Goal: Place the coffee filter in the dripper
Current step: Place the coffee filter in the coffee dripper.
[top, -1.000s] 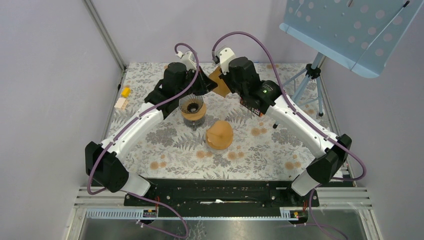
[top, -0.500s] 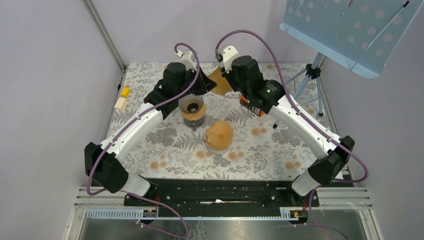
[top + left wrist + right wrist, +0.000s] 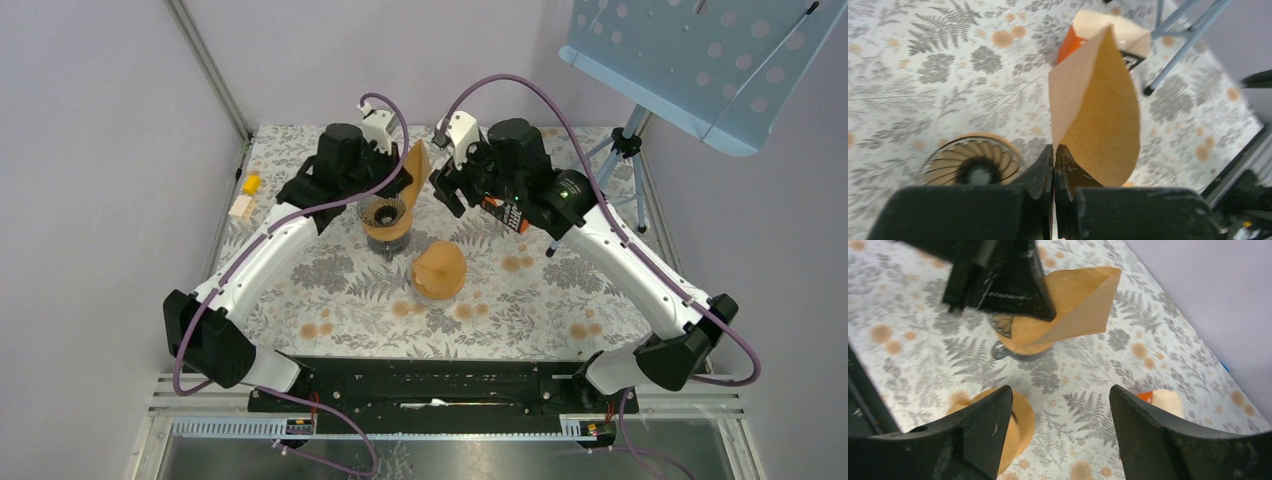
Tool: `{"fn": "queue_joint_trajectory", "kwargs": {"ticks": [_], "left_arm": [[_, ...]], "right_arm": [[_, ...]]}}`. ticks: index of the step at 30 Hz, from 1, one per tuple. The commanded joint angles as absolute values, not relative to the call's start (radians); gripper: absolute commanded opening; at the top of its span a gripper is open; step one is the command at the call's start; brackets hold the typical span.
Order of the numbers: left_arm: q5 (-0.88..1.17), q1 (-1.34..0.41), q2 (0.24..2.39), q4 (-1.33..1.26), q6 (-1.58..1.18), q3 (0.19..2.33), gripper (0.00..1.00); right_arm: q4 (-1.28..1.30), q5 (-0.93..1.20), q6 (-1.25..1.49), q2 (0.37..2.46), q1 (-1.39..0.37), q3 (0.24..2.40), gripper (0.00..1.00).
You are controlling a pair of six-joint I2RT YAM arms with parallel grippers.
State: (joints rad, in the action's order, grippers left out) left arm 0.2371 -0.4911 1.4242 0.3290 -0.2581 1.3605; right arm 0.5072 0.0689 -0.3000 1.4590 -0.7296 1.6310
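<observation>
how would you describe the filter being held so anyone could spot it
On the floral table, find the dripper at the far middle. Held up next to it is the coffee filter, a brown paper cone pinched by the left gripper; unlike the tan mound nearby, it hangs off the table.

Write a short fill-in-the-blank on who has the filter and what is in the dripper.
Of the left gripper and right gripper, only the ___ one holds the filter.
The right gripper's jaws are ___.
The dripper has ___ filter in it yet.
Missing words: left; open; no.
</observation>
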Motion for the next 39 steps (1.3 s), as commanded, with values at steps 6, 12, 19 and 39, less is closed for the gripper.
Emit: {"fn": "queue_joint_trajectory", "kwargs": {"ticks": [6, 12, 19, 39], "left_arm": [[0.384, -0.338, 1.441, 0.791, 0.358, 1.58, 0.0], [0.351, -0.325, 1.493, 1.051, 0.727, 1.659, 0.03], [0.34, -0.327, 1.633, 1.247, 0.983, 1.809, 0.05], [0.235, -0.379, 1.769, 1.161, 0.954, 1.883, 0.39]], "right_arm": [[0.515, 0.384, -0.316, 1.358, -0.669, 1.581, 0.8], [0.496, 0.393, -0.312, 1.339, -0.636, 1.532, 0.8], [0.465, 0.436, -0.284, 1.327, -0.588, 1.487, 0.8], [0.377, 0.436, -0.184, 1.309, -0.512, 1.381, 0.8]]}}
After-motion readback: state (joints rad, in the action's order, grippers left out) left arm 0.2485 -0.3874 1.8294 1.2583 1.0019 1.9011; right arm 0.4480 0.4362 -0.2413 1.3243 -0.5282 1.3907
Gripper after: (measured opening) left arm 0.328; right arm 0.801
